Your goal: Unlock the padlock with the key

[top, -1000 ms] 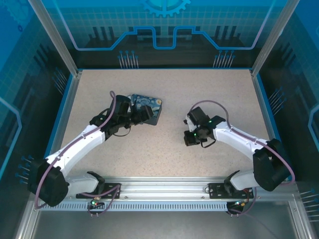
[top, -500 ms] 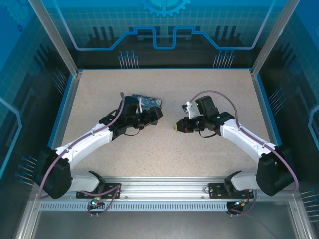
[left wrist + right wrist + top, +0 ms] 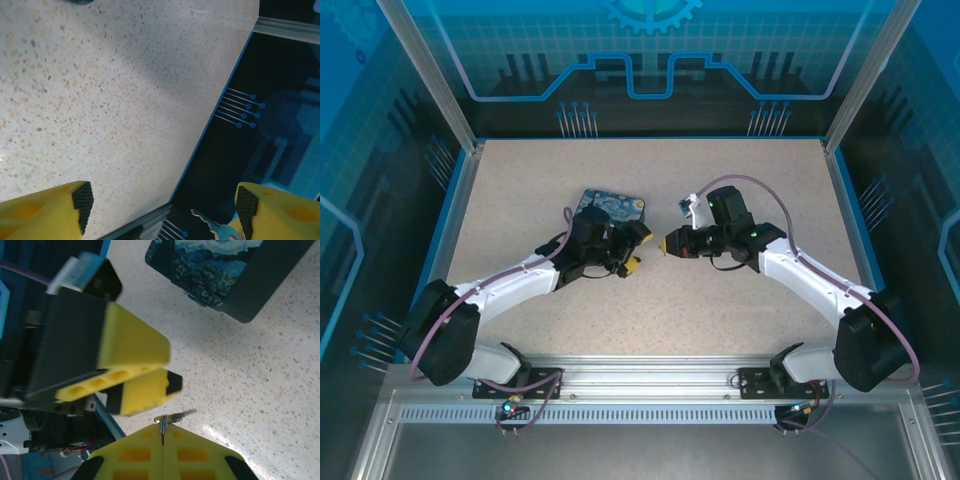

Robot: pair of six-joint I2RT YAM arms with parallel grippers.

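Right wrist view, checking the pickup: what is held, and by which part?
The right gripper pinches the tiny thin metal key by its head, blade poking out.

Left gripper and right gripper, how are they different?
The left gripper has its jaws wide open; the right gripper has them shut. The right gripper pinches the key; the left gripper holds nothing. Both are yellow-tipped and point toward each other over the table.

Robot lab cell, aluminium frame [image 3: 650,378], blue panels [image 3: 650,50], speckled table [image 3: 650,310]
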